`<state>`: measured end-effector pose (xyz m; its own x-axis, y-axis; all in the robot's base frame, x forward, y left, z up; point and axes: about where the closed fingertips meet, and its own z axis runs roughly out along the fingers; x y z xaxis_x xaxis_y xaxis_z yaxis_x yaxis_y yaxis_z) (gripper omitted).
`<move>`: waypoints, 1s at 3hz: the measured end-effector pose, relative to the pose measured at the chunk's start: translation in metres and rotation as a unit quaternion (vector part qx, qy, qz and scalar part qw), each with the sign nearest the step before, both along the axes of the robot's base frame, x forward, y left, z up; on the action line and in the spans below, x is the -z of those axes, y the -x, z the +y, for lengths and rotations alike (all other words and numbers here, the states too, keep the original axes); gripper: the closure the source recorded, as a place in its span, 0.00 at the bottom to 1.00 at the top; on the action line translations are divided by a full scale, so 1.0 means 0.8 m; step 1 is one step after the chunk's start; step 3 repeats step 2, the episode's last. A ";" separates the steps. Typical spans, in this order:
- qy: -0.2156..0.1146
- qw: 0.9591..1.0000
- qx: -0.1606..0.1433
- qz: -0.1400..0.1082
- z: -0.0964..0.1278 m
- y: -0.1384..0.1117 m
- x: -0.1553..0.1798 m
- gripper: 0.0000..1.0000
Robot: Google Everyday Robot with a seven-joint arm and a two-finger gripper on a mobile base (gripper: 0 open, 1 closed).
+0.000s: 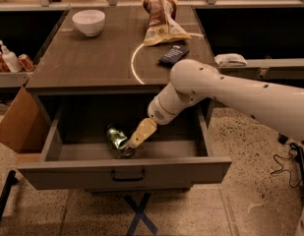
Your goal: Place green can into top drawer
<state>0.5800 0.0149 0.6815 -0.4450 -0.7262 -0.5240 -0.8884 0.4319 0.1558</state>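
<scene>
Green can point(115, 136) is lying tilted inside the open top drawer point(191, 170), lower centre of frame, on its floor. We've let go of it with the gripper point(127, 147), now open beside it, reaching down behind the front panel.

Green can point(115, 136) in top drawer point(123, 174), tool point(128, 146) at its right; bowl point(88, 21), bag point(161, 19) behind on tabletop point(92, 58).

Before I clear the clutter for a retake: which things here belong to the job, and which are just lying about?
Job: green can, tilted in the open top drawer; hand, down in the drawer at the can.
Lying about: white bowl, chip bag, dark blue packet, red cans, white bottle, cardboard box.
</scene>
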 end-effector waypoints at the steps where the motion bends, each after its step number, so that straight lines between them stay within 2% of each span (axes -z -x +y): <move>1: -0.005 1.000 0.009 -0.010 -0.011 0.008 -0.015 0.00; 2: -0.019 0.999 0.023 -0.025 -0.026 0.029 -0.038 0.00; 3: -0.019 0.999 0.023 -0.025 -0.026 0.029 -0.038 0.00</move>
